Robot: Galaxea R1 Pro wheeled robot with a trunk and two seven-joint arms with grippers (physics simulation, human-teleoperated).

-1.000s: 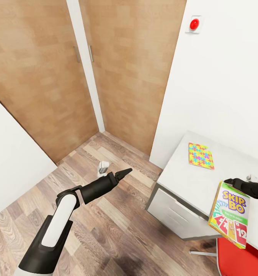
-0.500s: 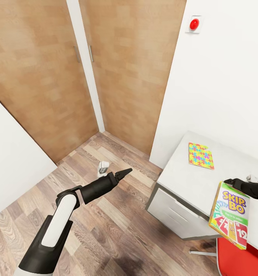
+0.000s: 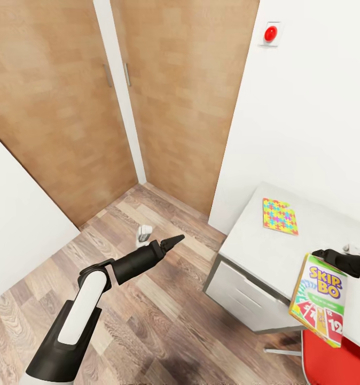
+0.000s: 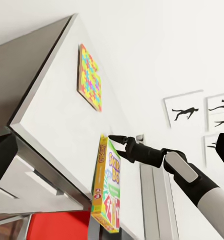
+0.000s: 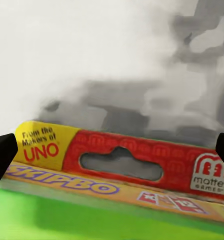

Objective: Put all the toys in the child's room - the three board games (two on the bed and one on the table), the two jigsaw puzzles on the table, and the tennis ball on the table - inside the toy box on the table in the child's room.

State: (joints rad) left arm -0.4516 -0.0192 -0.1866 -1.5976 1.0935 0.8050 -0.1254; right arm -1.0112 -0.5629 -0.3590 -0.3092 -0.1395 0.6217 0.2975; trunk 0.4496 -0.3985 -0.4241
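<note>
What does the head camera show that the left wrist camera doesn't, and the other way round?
Head view alone: the wooden doors, the red button on the wall, and the left gripper, open, over the plank floor.
Left wrist view alone: black silhouette pictures on the wall.
Both: the table, one jigsaw puzzle lying flat on it, and the right gripper open at the top edge of the Skip-Bo board game.

A board game lies close before the camera, its red top strip with a hanger slot, a yellow UNO label and a green face showing, between two dark fingertips over blurred grey-white ground.
</note>
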